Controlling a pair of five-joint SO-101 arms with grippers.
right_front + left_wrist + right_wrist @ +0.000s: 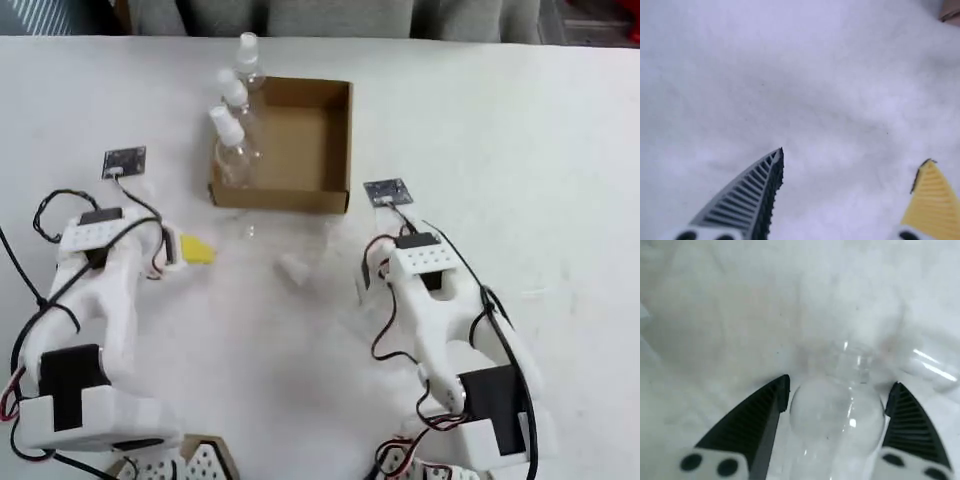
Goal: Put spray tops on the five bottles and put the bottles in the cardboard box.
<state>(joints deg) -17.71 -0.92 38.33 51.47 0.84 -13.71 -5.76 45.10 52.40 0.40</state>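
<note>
The cardboard box (300, 150) stands open at the table's far middle. Three clear bottles with white spray tops (232, 140) line its left side; whether the farthest one (247, 55) is inside I cannot tell. My right gripper (840, 387), seen near the table's middle (372, 268), has its black fingers (767, 410) against both sides of a clear topless bottle (840, 415), neck pointing away. A loose white spray top (295, 268) lies just left of it. My left gripper (854, 156) hangs open over bare table, its yellow finger (195, 250) showing from above.
Another clear piece (930, 370) lies beside the held bottle. Faint clear shapes (320, 235) rest in front of the box. Two small dark boards (125, 160) (388, 192) with cables sit by the arms. The table's right side has free room.
</note>
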